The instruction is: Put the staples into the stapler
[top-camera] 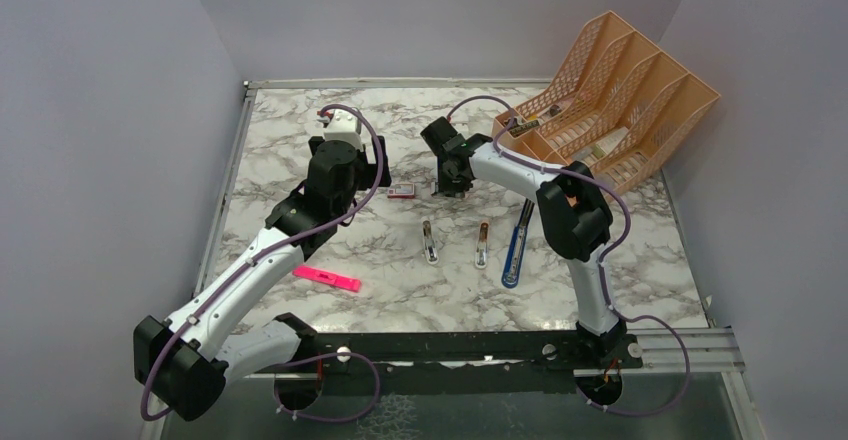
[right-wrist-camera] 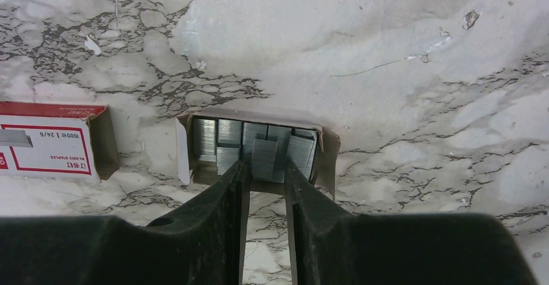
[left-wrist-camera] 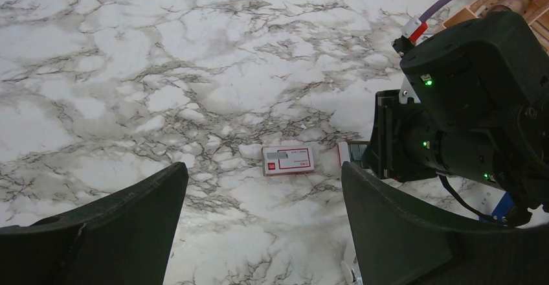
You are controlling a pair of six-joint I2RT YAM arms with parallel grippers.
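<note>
Right tool (right-wrist-camera: 267, 168): my two fingers are drawn in narrow, parted around one block of the staples (right-wrist-camera: 264, 157) but not yet gripping it, tips down at the bench.
Staples: that block sits in an open white card tray (right-wrist-camera: 184, 152) among other grey blocks, in the middle of the row, directly between my fingertips.
Box sleeve (right-wrist-camera: 48, 144): red and white, lying flat just to the left of the tray, apart from it by a small gap.
Left tool (left-wrist-camera: 263, 181): spread wide and holding nothing, above the bench, looking across at the sleeve and at my right wrist.
Bench (top-camera: 300, 140): white marble pattern with dark veins, scuffed and specked near the tray.
Room: plain pale grey walls on three sides; an orange file rack (top-camera: 620, 100) leans in the far right corner.
Further out: a pink highlighter (top-camera: 326, 279) lies near my left arm.
Hard to make out: two slim metal pieces (top-camera: 428, 242) and a long blue object (top-camera: 516, 245) lie nearer the bases than the tray; from above they are too small for me to tell what each is.
</note>
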